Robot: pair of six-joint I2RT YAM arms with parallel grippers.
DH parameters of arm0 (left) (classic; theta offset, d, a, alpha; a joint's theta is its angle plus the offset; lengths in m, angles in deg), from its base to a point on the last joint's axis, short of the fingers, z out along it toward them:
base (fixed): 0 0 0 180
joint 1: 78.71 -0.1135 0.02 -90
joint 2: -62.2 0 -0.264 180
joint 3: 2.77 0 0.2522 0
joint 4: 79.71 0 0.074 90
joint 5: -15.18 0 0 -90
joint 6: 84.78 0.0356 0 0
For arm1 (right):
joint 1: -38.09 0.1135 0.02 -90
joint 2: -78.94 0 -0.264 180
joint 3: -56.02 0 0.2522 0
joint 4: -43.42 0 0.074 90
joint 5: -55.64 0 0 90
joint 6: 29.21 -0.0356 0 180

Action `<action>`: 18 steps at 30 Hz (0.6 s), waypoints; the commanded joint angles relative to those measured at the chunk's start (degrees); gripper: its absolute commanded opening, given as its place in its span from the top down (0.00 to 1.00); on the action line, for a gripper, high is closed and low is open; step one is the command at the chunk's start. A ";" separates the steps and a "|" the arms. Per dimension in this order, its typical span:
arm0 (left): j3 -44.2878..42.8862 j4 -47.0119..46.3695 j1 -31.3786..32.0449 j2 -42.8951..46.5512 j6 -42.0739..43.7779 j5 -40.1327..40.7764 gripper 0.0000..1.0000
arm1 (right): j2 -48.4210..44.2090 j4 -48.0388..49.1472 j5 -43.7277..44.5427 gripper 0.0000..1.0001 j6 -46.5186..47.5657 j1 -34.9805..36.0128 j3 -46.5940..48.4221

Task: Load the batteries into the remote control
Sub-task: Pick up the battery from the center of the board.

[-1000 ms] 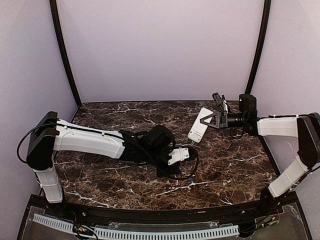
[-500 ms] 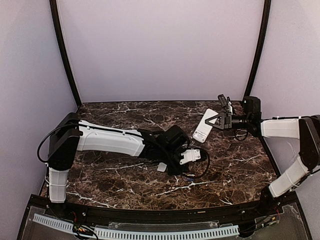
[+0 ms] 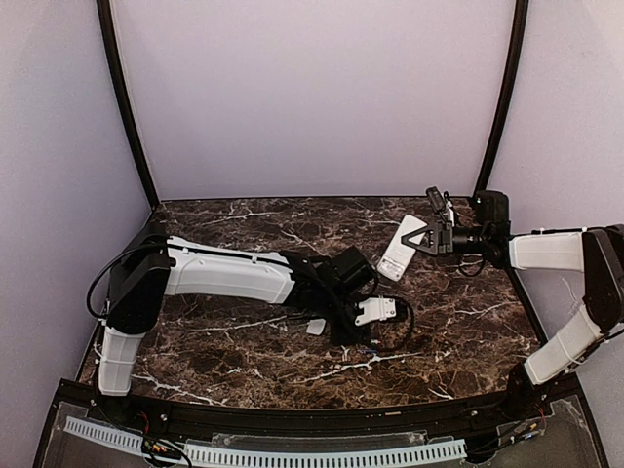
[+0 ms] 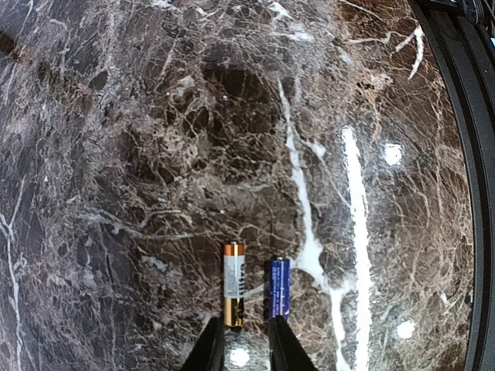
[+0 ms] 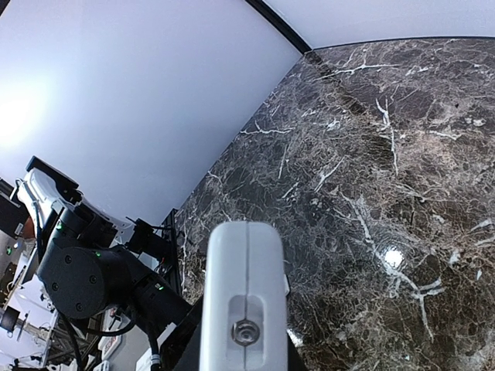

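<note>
Narrowly parted, left fingers (image 4: 209,349) empty just short of batteries (image 4: 234,284), right fingers (image 3: 416,234) clamped on remote control (image 3: 396,258)

bare marble (image 4: 139,139) beyond two batteries (image 4: 234,284) (narrow gap between them), black rail (image 4: 464,154) along one edge

Left end effector (image 4: 244,340) narrowly parted.

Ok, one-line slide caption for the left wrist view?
Two batteries lie side by side on the marble table, the left gripper just short of them, fingers apart.
</note>
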 commanded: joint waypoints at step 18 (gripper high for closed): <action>-3.42 4.65 1.56 -2.69 0.83 -1.78 0.80 | -0.23 2.86 -1.24 1.00 0.02 -0.57 -0.90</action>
